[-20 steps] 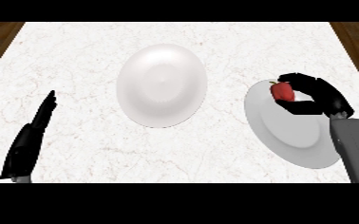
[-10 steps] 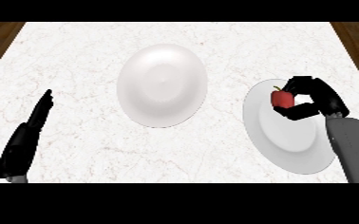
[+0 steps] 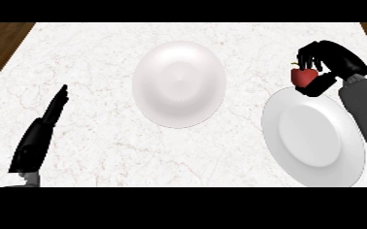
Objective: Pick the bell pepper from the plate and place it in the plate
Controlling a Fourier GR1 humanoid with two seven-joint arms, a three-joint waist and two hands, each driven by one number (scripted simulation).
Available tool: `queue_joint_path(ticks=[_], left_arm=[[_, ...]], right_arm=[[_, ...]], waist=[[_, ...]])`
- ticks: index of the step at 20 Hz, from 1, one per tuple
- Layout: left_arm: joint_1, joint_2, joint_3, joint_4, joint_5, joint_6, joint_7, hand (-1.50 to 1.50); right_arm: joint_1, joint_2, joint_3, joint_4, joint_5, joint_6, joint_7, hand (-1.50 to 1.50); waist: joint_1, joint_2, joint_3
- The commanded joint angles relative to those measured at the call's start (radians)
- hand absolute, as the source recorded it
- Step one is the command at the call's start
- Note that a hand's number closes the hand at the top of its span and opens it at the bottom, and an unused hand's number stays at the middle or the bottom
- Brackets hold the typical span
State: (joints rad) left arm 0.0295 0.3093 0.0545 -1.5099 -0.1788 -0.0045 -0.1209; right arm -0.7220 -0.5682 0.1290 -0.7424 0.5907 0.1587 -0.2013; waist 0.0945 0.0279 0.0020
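Note:
A small red bell pepper (image 3: pixel 304 77) with a green stem hangs above the far edge of the white plate (image 3: pixel 313 136) at the right. My right hand (image 3: pixel 331 62) is shut on the pepper, fingers curled over it from above and the thumb beneath. A second white plate (image 3: pixel 179 83) lies in the middle of the counter with nothing on it. My left hand (image 3: pixel 39 135) rests open at the lower left, fingers straight and pointing away from me.
The counter top is pale marble (image 3: pixel 93 53). A dark wooden strip (image 3: pixel 13 36) shows at the far left corner beyond the counter's edge.
My right hand has lifted the bell pepper off the right plate and carried it up and away from me. The view has shifted, so both plates sit further right in it.

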Motion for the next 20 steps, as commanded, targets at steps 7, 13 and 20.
queue_joint_path(ticks=[7, 13, 20], left_arm=[[-0.001, -0.030, -0.005, 0.016, -0.027, 0.035, -0.004, 0.00], [0.004, -0.006, 0.040, 0.034, -0.005, 0.021, 0.013, 0.00], [0.063, -0.017, 0.049, -0.018, -0.005, 0.019, 0.024, 0.00]], right_arm=[[-0.239, 0.000, -0.069, 0.163, 0.051, -0.250, -0.258, 1.50], [-0.307, 0.063, -0.116, 0.099, -0.067, -0.106, -0.429, 1.50], [-0.310, 0.168, -0.085, -0.043, -0.097, 0.009, -0.364, 1.50]], waist=[[-0.041, -0.011, 0.000], [-0.076, -0.027, -0.002], [-0.092, -0.033, -0.002]])
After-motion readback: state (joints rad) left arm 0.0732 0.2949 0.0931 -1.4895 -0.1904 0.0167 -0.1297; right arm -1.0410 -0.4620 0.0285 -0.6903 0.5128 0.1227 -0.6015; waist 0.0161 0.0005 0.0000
